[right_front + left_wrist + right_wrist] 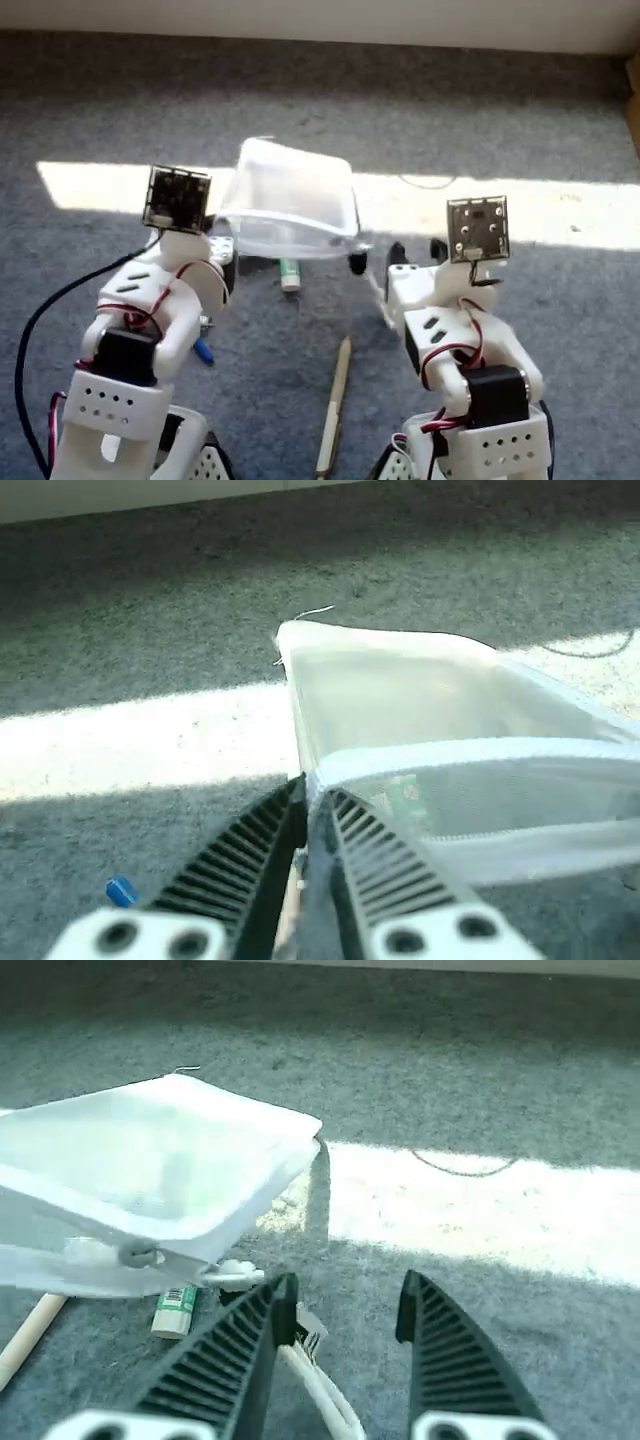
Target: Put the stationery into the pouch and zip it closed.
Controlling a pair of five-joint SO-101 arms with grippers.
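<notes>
Left gripper (pixel 308 792): clamped on a corner of the pouch (pixel 290 210) at its zip edge.
Right gripper (pixel 348 1280): jaws spread, nothing held; positioned just beside the pouch.
Pouch: translucent, mouth turned toward the arms, over the grey carpet (pixel 500 100).
Green-labelled stick (pixel 289 272): lodged under the pouch's mouth.
Pencil (pixel 335 405): laid on the carpet between the arms.

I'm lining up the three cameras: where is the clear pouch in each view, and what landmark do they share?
High view: the pouch is ahead of both arms, over the sunlit strip of carpet.
Left wrist view: the pouch is just beyond the left gripper, its edge clamped in it.
Right wrist view: the pouch is beyond the open right gripper, off to one side.
Shared landmark: the sunlit strip.
</notes>
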